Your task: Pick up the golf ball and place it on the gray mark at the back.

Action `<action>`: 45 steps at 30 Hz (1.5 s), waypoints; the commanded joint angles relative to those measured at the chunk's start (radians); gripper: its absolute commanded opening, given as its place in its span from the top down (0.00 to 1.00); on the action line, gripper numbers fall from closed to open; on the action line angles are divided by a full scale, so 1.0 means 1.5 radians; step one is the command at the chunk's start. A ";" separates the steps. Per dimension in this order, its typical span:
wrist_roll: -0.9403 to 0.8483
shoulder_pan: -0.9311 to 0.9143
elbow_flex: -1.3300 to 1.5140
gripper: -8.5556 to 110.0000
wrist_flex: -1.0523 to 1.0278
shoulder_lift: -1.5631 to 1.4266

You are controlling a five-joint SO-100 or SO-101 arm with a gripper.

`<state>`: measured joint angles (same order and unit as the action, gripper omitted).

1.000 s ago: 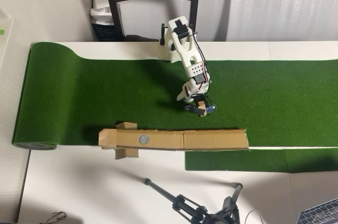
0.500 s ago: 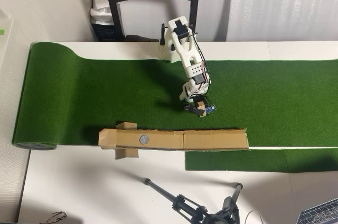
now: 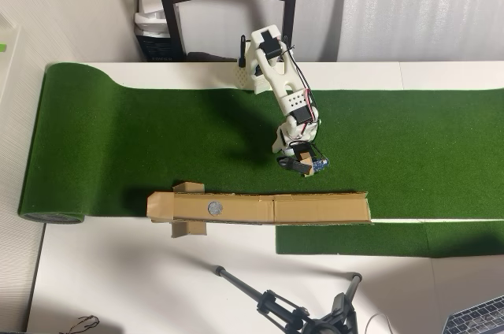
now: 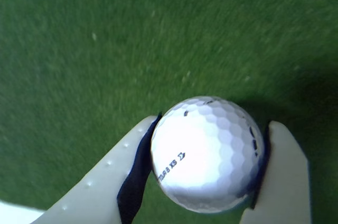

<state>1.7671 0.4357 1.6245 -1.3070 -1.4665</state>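
Lower centre of the wrist view: the gripper (image 4: 208,174) clasps the golf ball (image 4: 207,152) across its middle; hard, light, slippery, probably roll-prone.

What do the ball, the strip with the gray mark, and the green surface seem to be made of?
Ball: glossy hard plastic, apparently; dimpled, shiny highlight.
Strip: matte brown cardboard, with folded flaps.
Mark: material unclear; flat gray.
Green surface: artificial turf, fuzzy pile, rolled end.

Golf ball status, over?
Claw shut on golf ball, over turf. Gray mark on cardboard strip empty. Nothing blocking.
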 commanded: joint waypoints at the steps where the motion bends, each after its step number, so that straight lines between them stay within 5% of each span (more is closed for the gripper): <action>1: 0.007 -0.034 -0.130 0.67 -0.006 -0.020; 22: -0.071 -0.242 -0.189 0.67 0.016 -0.170; 45: -0.164 -0.290 -0.630 0.67 0.003 0.162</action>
<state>1.5401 0.0245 0.8406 -1.3177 -1.2072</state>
